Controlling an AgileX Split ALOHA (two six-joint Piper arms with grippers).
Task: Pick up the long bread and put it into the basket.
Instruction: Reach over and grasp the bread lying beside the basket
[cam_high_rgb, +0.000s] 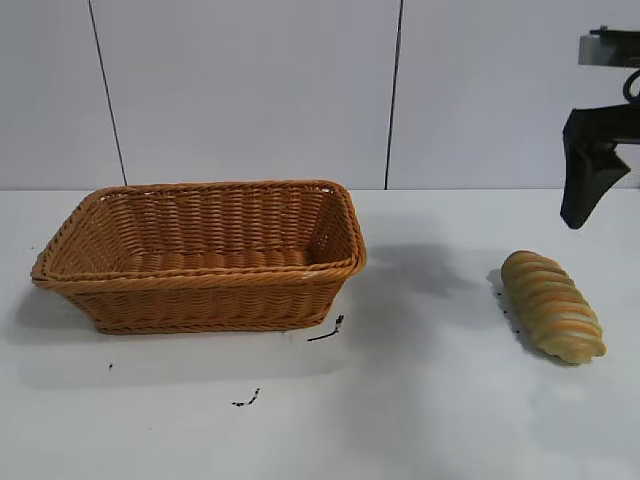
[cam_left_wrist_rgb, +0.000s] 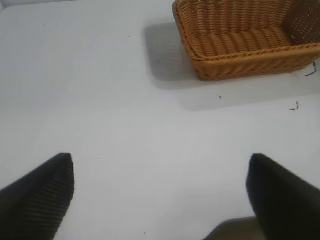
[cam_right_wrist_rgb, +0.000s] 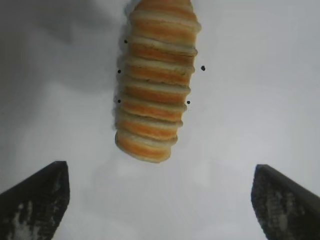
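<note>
Nearest the lens in the exterior view: bare white table (cam_high_rgb: 420, 420) with a few small black specks. Upper left of centre, the basket (cam_high_rgb: 200, 290), largest thing on it, with nothing inside. Lower right, well apart from the basket, the long bread (cam_high_rgb: 553, 306), lying flat and slanting toward the lower right corner, touched by nothing. Upper right edge, the right gripper (cam_right_wrist_rgb: 160, 200) hanging in the air above and behind the loaf; in its wrist view, fingers spread wide at the two lower corners, holding nothing, the loaf filling the upper middle lengthwise between their lines. Left gripper (cam_left_wrist_rgb: 160, 195) out of the exterior view, likewise spread wide and unloaded over bare table, basket at the upper right of its own view; seemingly idle.

Step in hand, by judgement: approach to the loaf, grasp not yet made. Next move calls for lowering until the fingers straddle the loaf across its narrow width, near the middle, then closing gently, lifting, and carrying left over the basket rim.
</note>
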